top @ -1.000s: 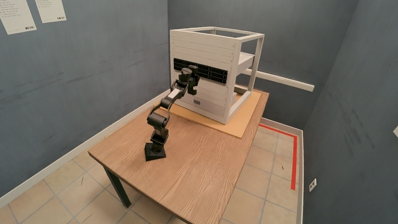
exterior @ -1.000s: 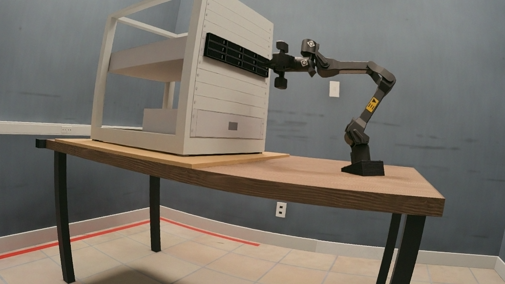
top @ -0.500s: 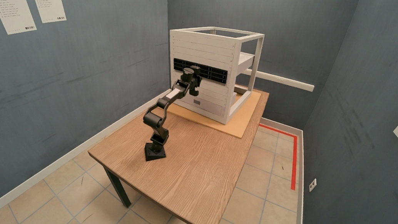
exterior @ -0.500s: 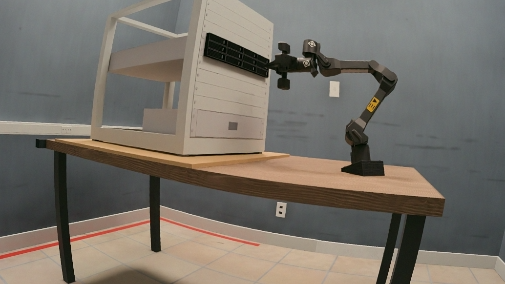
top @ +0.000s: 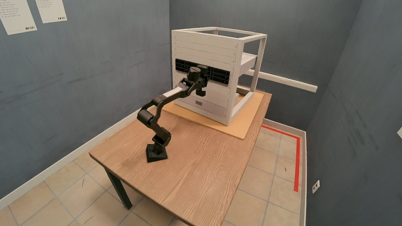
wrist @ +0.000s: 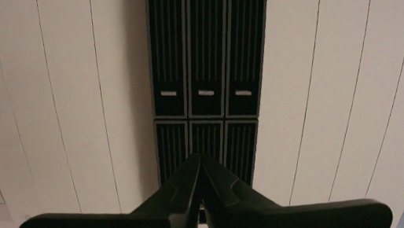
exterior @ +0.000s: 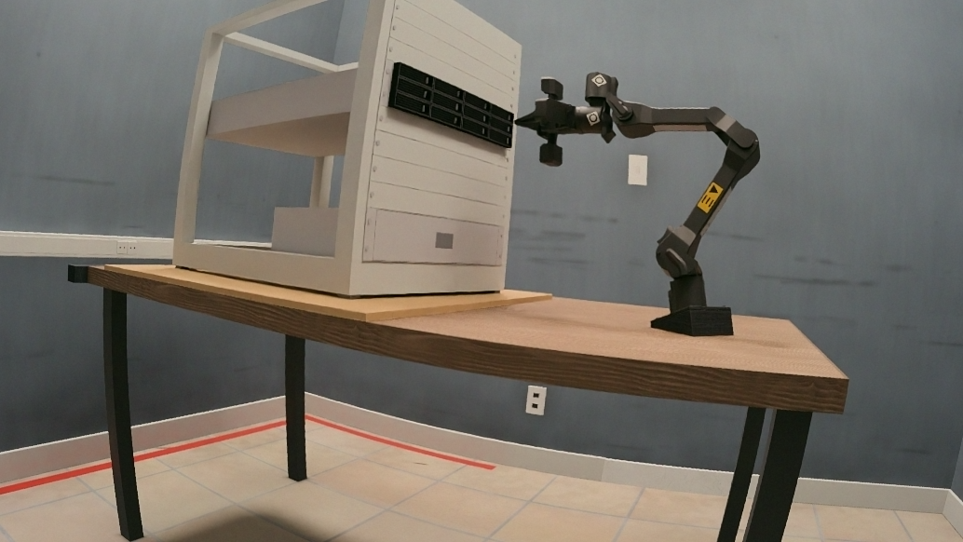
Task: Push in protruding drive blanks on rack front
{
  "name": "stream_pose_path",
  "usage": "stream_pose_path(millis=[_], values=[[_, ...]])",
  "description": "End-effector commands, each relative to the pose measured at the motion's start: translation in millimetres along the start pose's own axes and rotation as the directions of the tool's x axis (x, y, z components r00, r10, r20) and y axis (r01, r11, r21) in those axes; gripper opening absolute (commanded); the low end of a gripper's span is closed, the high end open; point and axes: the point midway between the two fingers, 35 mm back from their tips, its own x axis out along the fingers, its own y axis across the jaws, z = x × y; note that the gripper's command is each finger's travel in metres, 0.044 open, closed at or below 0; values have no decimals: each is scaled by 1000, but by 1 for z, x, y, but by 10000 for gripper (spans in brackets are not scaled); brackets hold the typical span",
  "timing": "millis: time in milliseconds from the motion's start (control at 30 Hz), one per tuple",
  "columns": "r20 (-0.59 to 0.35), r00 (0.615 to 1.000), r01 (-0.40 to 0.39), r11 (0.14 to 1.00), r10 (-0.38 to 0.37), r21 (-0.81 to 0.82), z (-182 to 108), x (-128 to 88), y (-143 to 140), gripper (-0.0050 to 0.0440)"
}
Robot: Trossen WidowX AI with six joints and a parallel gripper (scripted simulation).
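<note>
Your jaws (top: 206, 79) (exterior: 517, 121) are together with nothing between them, in front of the black drive blanks (top: 221, 75) (exterior: 440, 100) (wrist: 206, 59) set across the rack (top: 206, 94) (exterior: 431, 168) (wrist: 342, 98); you can't tell whether they touch. The rack stands upright on a board on the surface (top: 196, 168) (exterior: 606, 349). Expect stiff blanks and a rack that could slide, so don't grip: press mid-face, straight in. The blanks face the arm, long axis sideways.

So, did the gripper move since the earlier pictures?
Yes. In the exterior view, the gripper has shifted to the picture's right, closer to the white wall plate.
</note>
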Motion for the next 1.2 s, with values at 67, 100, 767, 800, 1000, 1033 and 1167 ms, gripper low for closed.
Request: stream_pose_path(millis=[67,100,767,800,1000,1033,1167], values=[[1,999,34,999,-34,4,-21,-7,-22,-50],[1,999,34,999,-34,4,-23,-8,-23,-50],[1,999,34,999,-34,4,-53,-11,-36,-50],[1,999,34,999,-34,4,-53,-12,-36,-50],[1,999,34,999,-34,4,-54,-12,-36,-50],[1,999,34,999,-34,4,-54,-12,-37,-50],[1,999,34,999,-34,4,-55,-12,-37,-50]])
